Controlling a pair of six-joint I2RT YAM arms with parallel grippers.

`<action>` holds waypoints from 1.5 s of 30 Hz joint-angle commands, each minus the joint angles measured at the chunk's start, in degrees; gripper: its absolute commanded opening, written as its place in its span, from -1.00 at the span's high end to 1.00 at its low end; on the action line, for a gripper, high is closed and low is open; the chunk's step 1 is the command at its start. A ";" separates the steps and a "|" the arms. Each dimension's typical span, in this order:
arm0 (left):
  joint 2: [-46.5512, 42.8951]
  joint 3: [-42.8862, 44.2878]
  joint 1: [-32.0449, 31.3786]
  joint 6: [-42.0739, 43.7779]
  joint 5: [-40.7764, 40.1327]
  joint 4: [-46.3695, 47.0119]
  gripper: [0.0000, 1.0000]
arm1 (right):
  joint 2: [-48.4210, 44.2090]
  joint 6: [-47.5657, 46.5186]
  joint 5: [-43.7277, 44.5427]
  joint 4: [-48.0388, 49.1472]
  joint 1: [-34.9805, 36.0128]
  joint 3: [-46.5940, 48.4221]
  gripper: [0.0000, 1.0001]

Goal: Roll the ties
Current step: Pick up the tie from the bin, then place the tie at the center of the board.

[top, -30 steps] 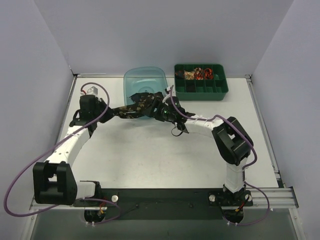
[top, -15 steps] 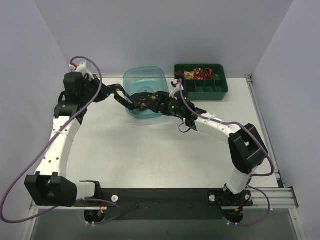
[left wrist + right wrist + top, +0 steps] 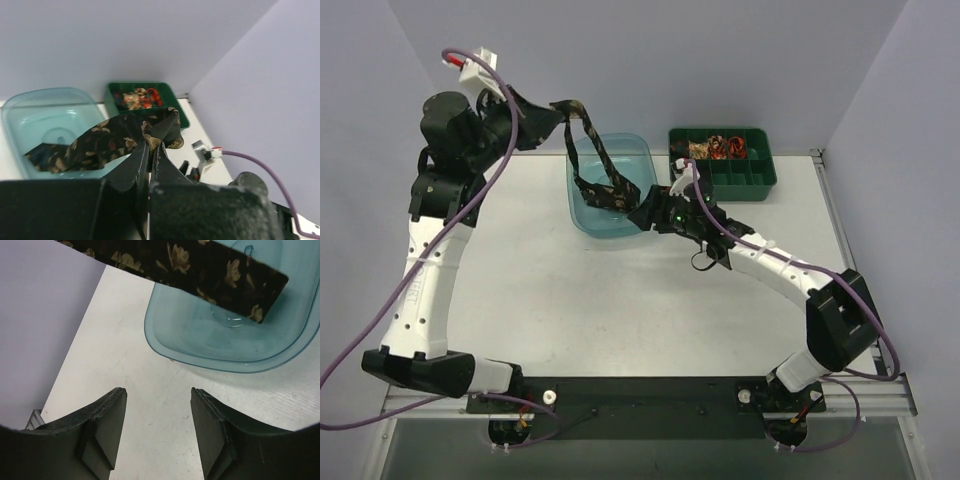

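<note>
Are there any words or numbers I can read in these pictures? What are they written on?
There is nothing to read: no words, numbers, labels or signs show in any view.
The tie has only a flower pattern.
The green tray and the blue tub are plain.

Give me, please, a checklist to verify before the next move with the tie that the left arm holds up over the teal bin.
1. Left gripper shut on the tie: ok, it pinches a fold.
2. Tie clear of the teal bin: not ok, its lower part hangs over the bin.
3. Right gripper open and empty: ok.
4. Tie's free end between the right jaws: not ok, it hangs ahead of them.
5. Tie free of twists: cannot tell.
6. Green tray has a free compartment: ok, the near row looks empty.
</note>
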 commanded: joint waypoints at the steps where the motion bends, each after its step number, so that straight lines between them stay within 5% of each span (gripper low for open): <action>1: 4.00 9.03 -5.91 -2.00 2.00 4.96 1.00 | -5.09 -3.85 0.60 -0.04 0.08 -1.88 -0.05; 14: 22.90 42.88 -22.87 -2.97 2.36 -0.93 1.00 | -17.02 -8.42 7.45 2.68 3.17 -10.49 0.49; 28: 27.11 46.66 -35.71 -4.90 2.53 11.98 1.00 | -42.53 -13.08 33.98 -8.21 1.84 -18.24 0.63; 38: 30.90 49.57 -40.11 -5.17 15.77 17.71 1.00 | -50.09 -16.69 35.84 -13.31 1.05 -19.38 0.59; 45: 21.88 30.80 -45.74 8.69 19.05 10.05 1.00 | -54.40 -17.48 43.04 -16.83 -0.09 -20.61 0.59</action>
